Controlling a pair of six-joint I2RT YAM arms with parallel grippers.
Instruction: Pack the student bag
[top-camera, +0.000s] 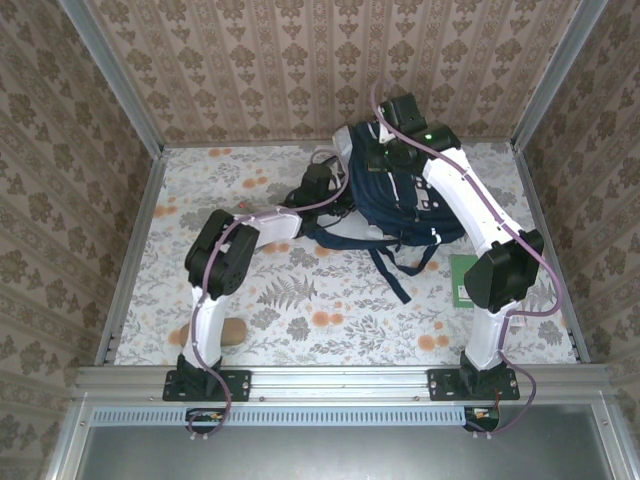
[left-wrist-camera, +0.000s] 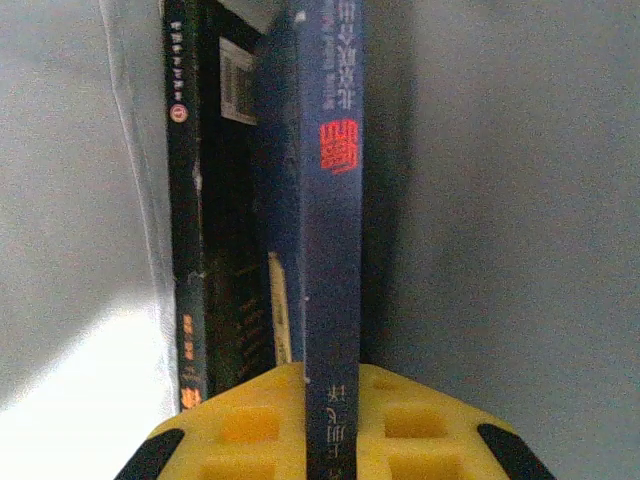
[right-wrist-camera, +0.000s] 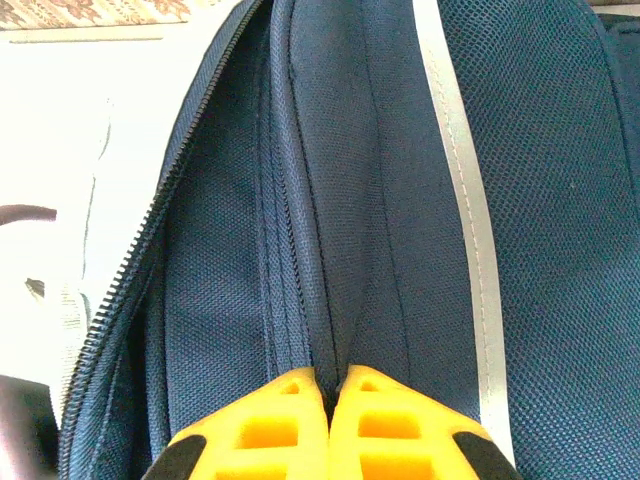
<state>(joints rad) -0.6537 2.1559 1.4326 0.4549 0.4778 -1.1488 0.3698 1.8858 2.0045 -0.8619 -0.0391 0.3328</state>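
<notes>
With your right gripper (right-wrist-camera: 333, 385) pinching the student bag (right-wrist-camera: 380, 200) open, slide the blue book (left-wrist-camera: 335, 200) clamped in your left gripper (left-wrist-camera: 333, 400) straight inside it.

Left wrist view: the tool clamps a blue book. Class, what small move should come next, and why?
Probably ease the blue book a little further in, then let go: the left tool grips it beside a dark book, while the right tool pinches the student bag fabric by its open zipper.

the blue book (left-wrist-camera: 335, 250) bears a red seal (left-wrist-camera: 339, 147) and white characters, unreadable
</notes>
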